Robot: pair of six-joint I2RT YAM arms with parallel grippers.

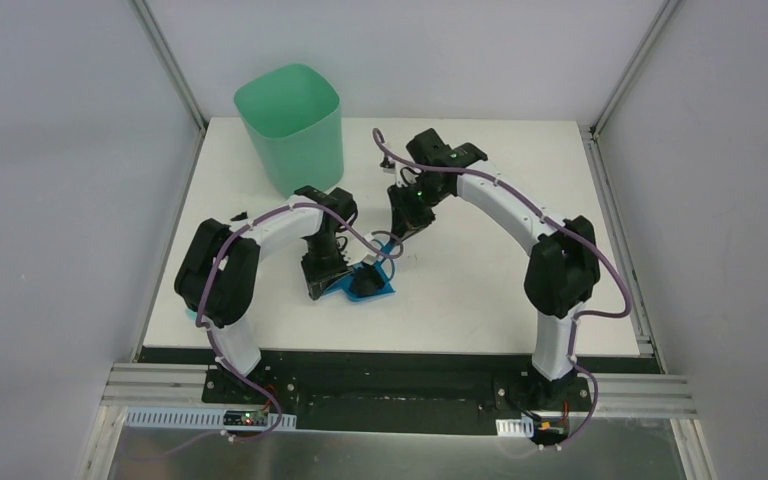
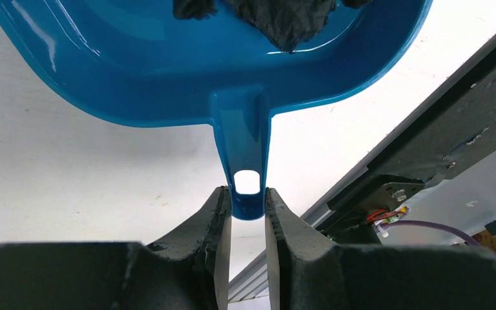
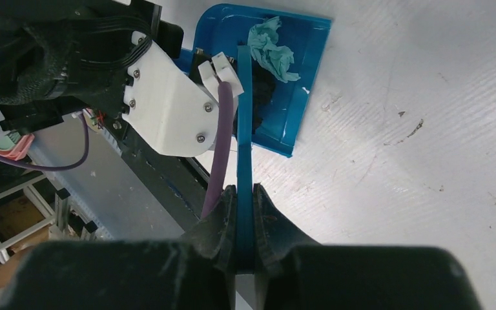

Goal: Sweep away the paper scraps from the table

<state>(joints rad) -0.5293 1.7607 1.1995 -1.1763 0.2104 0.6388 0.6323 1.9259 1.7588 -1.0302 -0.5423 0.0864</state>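
Some of the paper scraps point(image 3: 270, 46) lie inside the dustpan point(image 2: 168, 84), a light blue wad plus black ones, but a black one and a light blue one are still on the table at the left, so the sweeping itself isn't done yet imo.

The pan sits flat on the tabletop point(image 3: 413, 77), approx mid-width, a bit left of centre and nearer the near edge than the far one. Left gripper point(image 2: 248, 197): jaws nearly closed, pinching the end of the pan's handle just by its hanging hole. Right gripper point(image 3: 244, 194): jaws closed tight on the handle of the brush point(image 3: 244, 155), w/ the bristle end down inside the pan, touching the black wads.

Bare tabletop beside the pan has a few dark specks and scuffs. Too small to tell if they're scraps or just marks, but more sweeping is needed anyway.

Left to do, prob: sweep up the strays at the left, then lift the pan and tip it into the green bin point(image 1: 290, 125) at the far left corner. Nothing's been emptied yet, as far as can be seen.
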